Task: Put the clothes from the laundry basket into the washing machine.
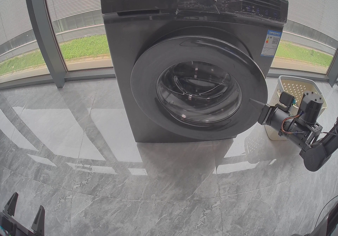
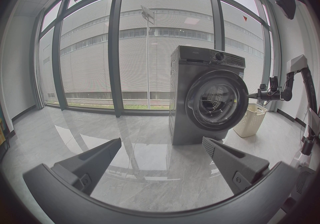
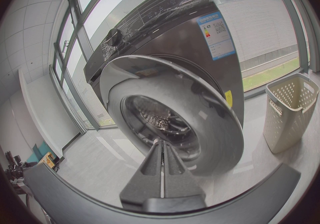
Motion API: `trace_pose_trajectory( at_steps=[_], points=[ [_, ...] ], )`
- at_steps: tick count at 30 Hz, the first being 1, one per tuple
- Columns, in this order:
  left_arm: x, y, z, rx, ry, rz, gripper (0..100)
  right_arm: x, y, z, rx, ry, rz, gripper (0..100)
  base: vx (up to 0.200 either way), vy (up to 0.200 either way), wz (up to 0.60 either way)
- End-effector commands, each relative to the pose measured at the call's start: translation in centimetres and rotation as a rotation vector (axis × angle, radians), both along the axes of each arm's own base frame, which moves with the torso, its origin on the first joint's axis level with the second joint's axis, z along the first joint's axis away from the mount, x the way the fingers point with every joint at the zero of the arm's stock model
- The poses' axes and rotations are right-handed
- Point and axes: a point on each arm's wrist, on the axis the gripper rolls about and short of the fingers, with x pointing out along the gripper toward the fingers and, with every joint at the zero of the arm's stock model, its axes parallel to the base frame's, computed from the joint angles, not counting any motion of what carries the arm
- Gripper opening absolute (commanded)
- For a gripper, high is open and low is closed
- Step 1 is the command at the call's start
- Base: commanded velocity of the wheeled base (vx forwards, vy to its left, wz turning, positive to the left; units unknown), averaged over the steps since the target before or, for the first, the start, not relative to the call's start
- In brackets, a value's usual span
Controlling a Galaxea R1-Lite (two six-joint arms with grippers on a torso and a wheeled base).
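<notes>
Grey marble floor (image 1: 105, 184) runs up to tall windows (image 1: 77, 4), and a dark washing machine (image 1: 121, 39) stands in front of the glass. Its round door (image 1: 146, 82) looks slightly ajar, with the edge on the basket side standing a little off the machine's front panel. The right gripper (image 1: 254, 102) sits at that same edge of the door, its fingers (image 3: 151, 164) clenched flat against each other with nothing between them; whether the tip touches the rim cannot be told. A cream perforated laundry basket (image 1: 299, 87) stands upright on the floor just beside the machine, on the side where the right arm is, and what it holds cannot be seen. The left gripper (image 1: 25, 208) hangs low, well apart from the machine's front, its fingers (image 2: 96, 154) released and spread wide.
</notes>
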Motion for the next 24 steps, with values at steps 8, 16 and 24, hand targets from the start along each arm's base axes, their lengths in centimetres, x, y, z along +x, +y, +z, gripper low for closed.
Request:
trace_pose_trajectory(
  at_steps=[8,16,24],
  points=[
    [0.0,0.0,-0.5,-0.001,0.005,0.0,100,2.2,-0.5,0.8,-0.002,-0.096,-0.071,0,0.0,0.0,0.0],
    [0.0,0.0,-0.5,0.0,0.005,-0.001,100,2.3,-0.4,-0.7,-0.072,-0.148,-0.083,0,0.0,-0.075,0.0],
    [0.0,0.0,-0.5,0.0,0.005,-0.001,100,1.9,1.1,-0.9,-0.062,-0.147,-0.056,0,0.0,0.0,0.0]
  ],
)
